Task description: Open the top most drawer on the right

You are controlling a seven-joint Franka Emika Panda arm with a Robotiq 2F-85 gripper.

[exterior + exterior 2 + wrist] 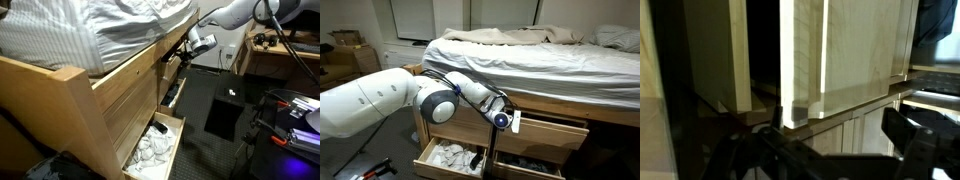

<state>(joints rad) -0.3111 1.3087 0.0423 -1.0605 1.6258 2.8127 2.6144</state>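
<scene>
The top right drawer is a light wood front under the mattress and stands out a little from the bed frame. In the wrist view its front panel fills the picture, with a dark gap to its left. My gripper is at the drawer's left edge, also seen in an exterior view. In the wrist view my gripper is open, with a dark finger low on each side and the drawer's lower corner between them. Contact with the wood is unclear.
The bottom left drawer is pulled out and holds white cloth. The bottom right drawer is also pulled out below my gripper. Rumpled bedding lies above. A desk with cables and a dark mat are beyond.
</scene>
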